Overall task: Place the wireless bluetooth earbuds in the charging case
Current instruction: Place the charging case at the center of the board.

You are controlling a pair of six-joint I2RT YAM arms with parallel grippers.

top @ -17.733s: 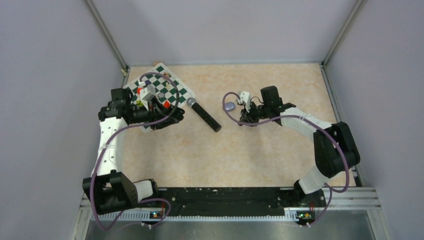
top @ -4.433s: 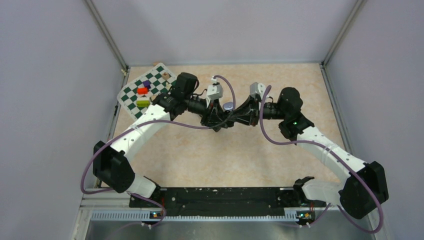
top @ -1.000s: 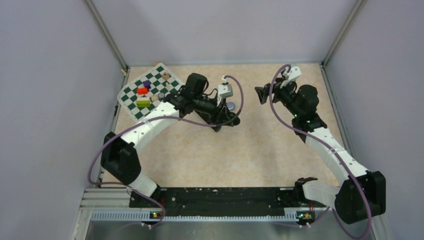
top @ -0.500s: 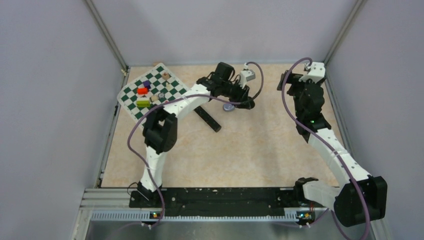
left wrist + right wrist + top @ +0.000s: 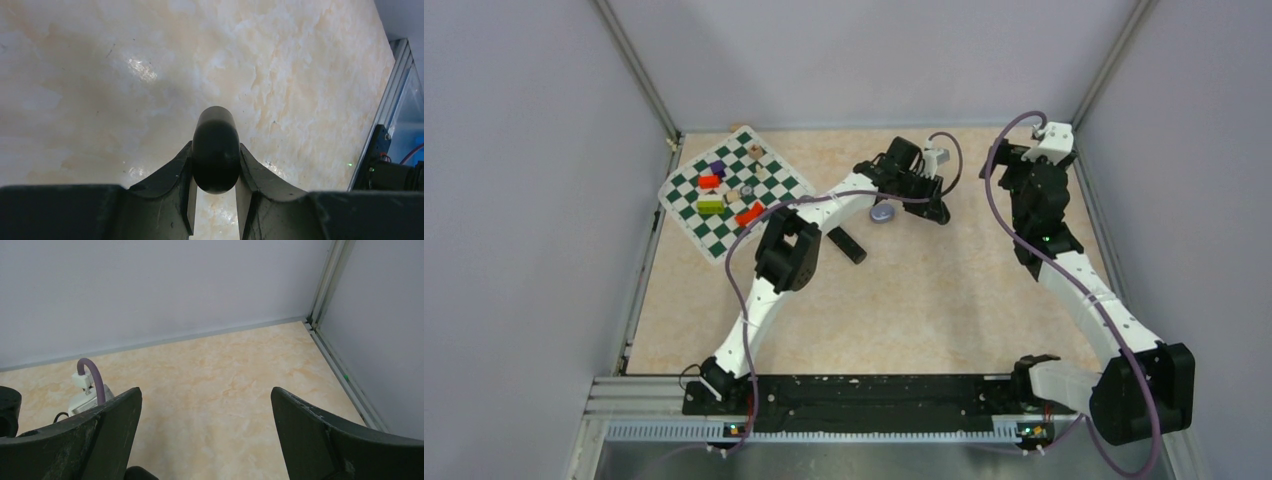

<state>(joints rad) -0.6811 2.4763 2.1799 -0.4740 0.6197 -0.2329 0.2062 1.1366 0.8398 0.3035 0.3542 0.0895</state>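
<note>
A beige tabletop with a glossy, marble-like print sits inside matte pale lavender walls. Ribbed aluminium posts stand in the corners.

The left pincer is stretched far across the table and hangs low over the bare surface. Its dark, scuffed plastic fingers are drawn narrow and pinch a small black capsule between their tips. The capsule is smooth, shiny and round-ended, and its nose pokes out past the tips. It looks like one of the earbuds, though the pictures do not settle that.

Just beside this pincer, back along its own arm's side, a pale purple oval case lies flat on the table. It is not touching the fingers. Whether its lid is up cannot be told from above.

Further back on that same side, the black end of a microphone shows from under the left arm's elbow. Well beyond it lies a green-and-white checkered mat carrying small red, purple and yellow-green blocks.

The right pincer is raised, well apart from the left one and tipped toward the back wall. Its two broad, dull black fingers are spread wide with nothing between them. By its left finger, the left arm's white camera mount shows with a looped purple cable.
</note>
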